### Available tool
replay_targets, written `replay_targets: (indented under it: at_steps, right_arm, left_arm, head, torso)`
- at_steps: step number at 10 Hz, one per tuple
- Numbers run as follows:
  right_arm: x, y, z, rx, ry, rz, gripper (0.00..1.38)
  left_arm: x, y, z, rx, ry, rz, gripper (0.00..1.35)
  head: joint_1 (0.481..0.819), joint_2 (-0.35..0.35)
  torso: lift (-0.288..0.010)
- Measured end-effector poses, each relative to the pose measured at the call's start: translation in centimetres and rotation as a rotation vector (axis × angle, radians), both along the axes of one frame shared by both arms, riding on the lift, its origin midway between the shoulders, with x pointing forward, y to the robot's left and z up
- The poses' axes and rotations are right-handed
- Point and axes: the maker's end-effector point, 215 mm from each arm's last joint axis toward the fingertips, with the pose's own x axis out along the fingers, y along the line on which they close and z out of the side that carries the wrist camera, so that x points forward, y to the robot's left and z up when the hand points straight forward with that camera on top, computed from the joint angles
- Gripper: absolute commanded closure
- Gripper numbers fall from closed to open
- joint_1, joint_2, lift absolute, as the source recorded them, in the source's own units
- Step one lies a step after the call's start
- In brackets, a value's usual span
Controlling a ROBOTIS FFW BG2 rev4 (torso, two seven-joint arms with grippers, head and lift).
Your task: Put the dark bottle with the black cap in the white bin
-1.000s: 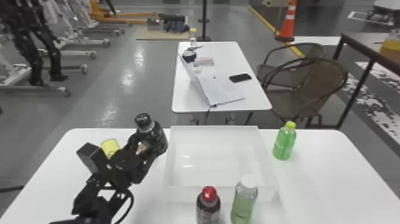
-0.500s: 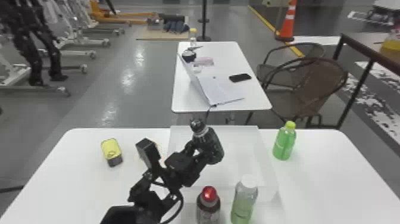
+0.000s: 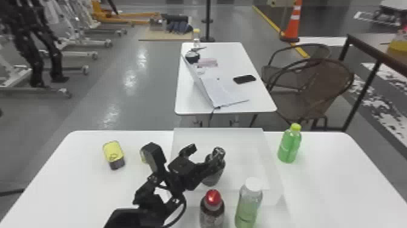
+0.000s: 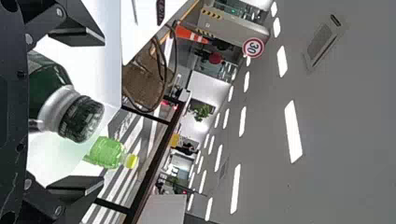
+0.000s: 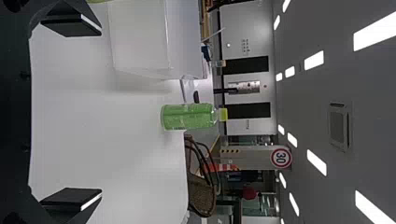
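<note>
My left gripper (image 3: 206, 151) stands open over the left part of the white bin (image 3: 249, 151). The dark bottle (image 3: 213, 175) is within the bin's outline, roughly upright, one finger crossing in front of its upper part. In the left wrist view, the left gripper (image 4: 102, 111) has its fingers spread wide, and the dark bottle's ribbed black cap (image 4: 81, 118) and shoulder lie between them, with gaps on both sides. Whether its base rests on the bin floor is hidden. In the right wrist view, the right gripper (image 5: 101, 112) is open with nothing between its fingers, near the white bin (image 5: 140, 35).
A red-capped bottle (image 3: 212, 209) and a white-capped bottle (image 3: 249, 203) stand close together at the bin's front side. Right of the bin is a green bottle (image 3: 289, 144). A yellow-topped container (image 3: 114, 154) sits at the table's left.
The left arm carried the dark bottle rightward from left of the bin to over it, and the bottle is now lower and more upright. The left gripper's fingers have opened around it.
</note>
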Motion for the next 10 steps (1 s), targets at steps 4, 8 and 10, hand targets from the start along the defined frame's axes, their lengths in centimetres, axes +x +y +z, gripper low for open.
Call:
replay_targets:
  at_steps: [4, 8, 10]
  right_arm:
    - [0.0, 0.1, 0.1, -0.002, -0.002, 0.001, 0.08]
    - [0.1, 0.1, 0.6, -0.013, -0.011, 0.008, 0.08]
    - [0.2, 0.2, 0.8, -0.017, -0.014, 0.01, 0.08]
  left_arm:
    - [0.0, 4.5, 1.4, -0.015, -0.049, 0.095, 0.09]
    - [-4.9, 20.1, -0.5, 0.13, -0.05, 0.444, 0.09]
    - [-9.3, 26.6, -2.8, 0.246, -0.026, 0.569, 0.09]
  head:
    - [0.549, 0.0]
    - [0.549, 0.0]
    - [0.549, 0.0]
  torso:
    - [-0.1]
    - [-0.1]
    - [-0.1]
